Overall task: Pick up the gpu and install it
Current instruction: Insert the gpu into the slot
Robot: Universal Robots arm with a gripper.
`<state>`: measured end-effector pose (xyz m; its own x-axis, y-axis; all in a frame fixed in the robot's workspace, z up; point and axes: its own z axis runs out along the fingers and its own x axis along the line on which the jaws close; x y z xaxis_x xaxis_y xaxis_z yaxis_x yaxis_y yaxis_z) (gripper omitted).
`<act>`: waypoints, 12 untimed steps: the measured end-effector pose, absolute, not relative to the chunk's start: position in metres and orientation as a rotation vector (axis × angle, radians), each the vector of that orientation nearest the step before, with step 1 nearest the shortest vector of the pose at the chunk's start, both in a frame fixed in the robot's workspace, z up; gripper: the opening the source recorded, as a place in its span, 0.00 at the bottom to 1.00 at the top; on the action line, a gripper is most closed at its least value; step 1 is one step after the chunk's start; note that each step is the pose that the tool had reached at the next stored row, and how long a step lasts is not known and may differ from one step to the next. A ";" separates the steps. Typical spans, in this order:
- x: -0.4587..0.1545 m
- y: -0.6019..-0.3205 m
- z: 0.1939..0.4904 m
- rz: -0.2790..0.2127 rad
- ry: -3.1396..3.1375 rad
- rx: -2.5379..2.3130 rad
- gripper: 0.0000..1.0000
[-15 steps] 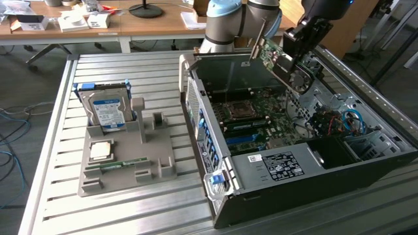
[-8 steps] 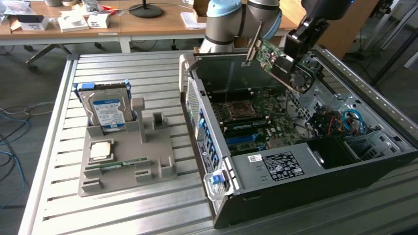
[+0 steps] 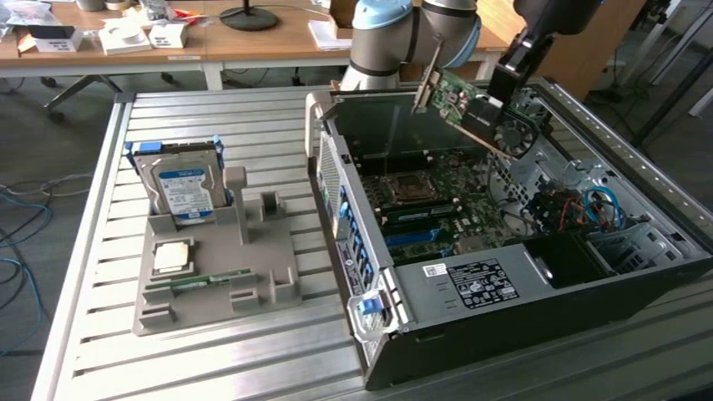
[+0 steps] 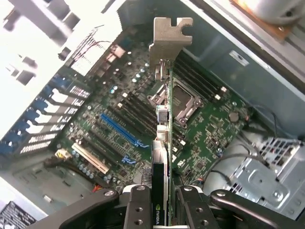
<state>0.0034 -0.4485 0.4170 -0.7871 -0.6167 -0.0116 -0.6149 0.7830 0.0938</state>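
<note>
The gpu (image 3: 466, 104), a green card with a silver bracket and a black fan, hangs tilted above the open computer case (image 3: 624, 276). My gripper (image 3: 503, 88) is shut on its fan end. In the wrist view the gpu (image 4: 163, 143) runs edge-on between my fingers (image 4: 136, 207), its silver bracket (image 4: 170, 40) at the far end. Below it lies the motherboard (image 4: 209, 124) with a blue slot (image 4: 121, 131) and black slots beside it. The card is held clear of the board, touching no slot.
A grey parts holder (image 3: 217, 259) on the slatted metal table (image 3: 223, 359) carries a hard drive (image 3: 184, 188), a cpu (image 3: 170, 257) and a memory stick (image 3: 200, 284). The case's walls and drive cage (image 3: 624, 238) surround the board. A wooden desk (image 3: 223, 42) stands behind.
</note>
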 end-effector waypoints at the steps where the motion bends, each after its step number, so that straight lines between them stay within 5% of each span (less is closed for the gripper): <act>1: 0.003 -0.449 0.417 -0.144 -2.938 1.045 0.26; 12: 0.003 -0.449 0.416 -0.140 -2.810 1.329 0.26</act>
<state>0.0034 -0.4486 0.4162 -0.6347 -0.7727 -0.0116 -0.7700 0.6311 0.0937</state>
